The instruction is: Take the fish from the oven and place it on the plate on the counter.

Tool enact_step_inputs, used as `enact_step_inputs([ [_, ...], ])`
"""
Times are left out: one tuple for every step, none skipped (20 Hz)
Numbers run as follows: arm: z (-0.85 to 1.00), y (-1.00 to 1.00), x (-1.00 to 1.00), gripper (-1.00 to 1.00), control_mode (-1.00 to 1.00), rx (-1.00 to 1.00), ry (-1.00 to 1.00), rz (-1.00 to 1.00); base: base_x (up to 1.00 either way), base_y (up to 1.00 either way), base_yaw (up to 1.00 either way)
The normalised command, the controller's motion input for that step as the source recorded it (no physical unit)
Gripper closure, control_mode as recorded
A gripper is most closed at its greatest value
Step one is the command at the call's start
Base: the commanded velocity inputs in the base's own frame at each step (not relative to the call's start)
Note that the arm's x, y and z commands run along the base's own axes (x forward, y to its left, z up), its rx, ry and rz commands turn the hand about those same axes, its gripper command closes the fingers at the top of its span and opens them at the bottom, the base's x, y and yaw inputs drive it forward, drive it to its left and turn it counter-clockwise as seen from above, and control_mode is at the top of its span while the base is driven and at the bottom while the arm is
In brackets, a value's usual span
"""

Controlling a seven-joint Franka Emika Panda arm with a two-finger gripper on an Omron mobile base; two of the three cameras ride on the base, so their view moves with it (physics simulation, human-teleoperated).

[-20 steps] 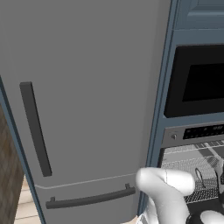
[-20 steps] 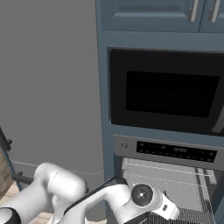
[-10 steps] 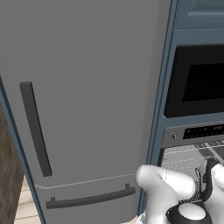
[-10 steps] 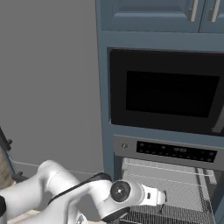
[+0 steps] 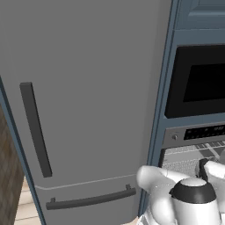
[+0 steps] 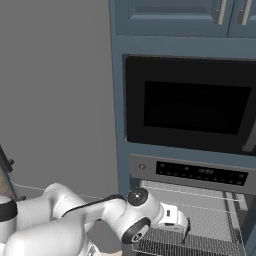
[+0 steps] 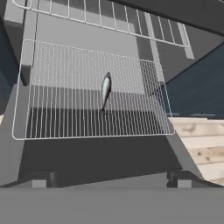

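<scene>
Fish [image 7: 105, 90] lies on oven [image 6: 192, 172] wire rack [image 7: 87, 92], pincer [image 7: 111, 178] open above

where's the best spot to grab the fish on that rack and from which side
Probably across the middle of the fish, its widest part, coming straight down from above. It lies flat on the wire rack, slim with pointed ends, so the open gripper should straddle its narrow width.

A silvery-grey fish [image 7: 105, 90] with dark edges lay on a pale wire rack [image 7: 65, 131] inside the steel-grey oven [image 6: 200, 175], whose control strip carried a dark display. Above it sat a black-windowed appliance [image 6: 195, 107] framed by blue-grey cabinets [image 6: 170, 20]. Alongside stood a plain grey refrigerator [image 5: 88, 88] with dark handles, above light wood-grain flooring [image 7: 201, 148].
</scene>
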Motion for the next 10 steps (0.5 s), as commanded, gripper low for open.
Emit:
enact_step_inputs([
  [-0.16,0.0,0.07,-1.0,-1.0,0.1,0.1,0.0,0.0,0.0,0.0],
  [-0.23,-0.01,0.15,-1.0,-1.0,0.15,0.04,0.0,0.0,0.0,0.0],
  [-0.21,-0.01,0.16,-1.0,-1.0,0.17,0.0,0.0,0.0,0.0,0.0],
  [-0.21,-0.09,0.13,-1.0,-1.0,0.22,0.0,0.04,0.0,0.0,0.0],
  [-0.21,-0.19,0.06,-1.0,-1.0,0.28,0.0,0.09,0.0,0.0,0.0],
  [-0.31,-0.36,0.0,-1.0,-1.0,0.35,0.0,0.13,0.0,0.0,0.0],
  [-0.36,-0.39,0.0,-1.0,-1.0,0.39,-0.02,0.16,0.0,0.0,0.0],
  [-0.35,-0.42,0.0,-1.0,-1.0,0.43,-0.03,0.19,0.0,0.0,0.0],
  [-0.32,-0.46,-0.06,-1.0,-1.0,0.44,-0.03,0.21,0.0,0.0,0.0],
  [-0.2,-0.36,-0.02,-1.0,-1.0,0.4,-0.03,0.21,0.0,0.0,0.0],
])
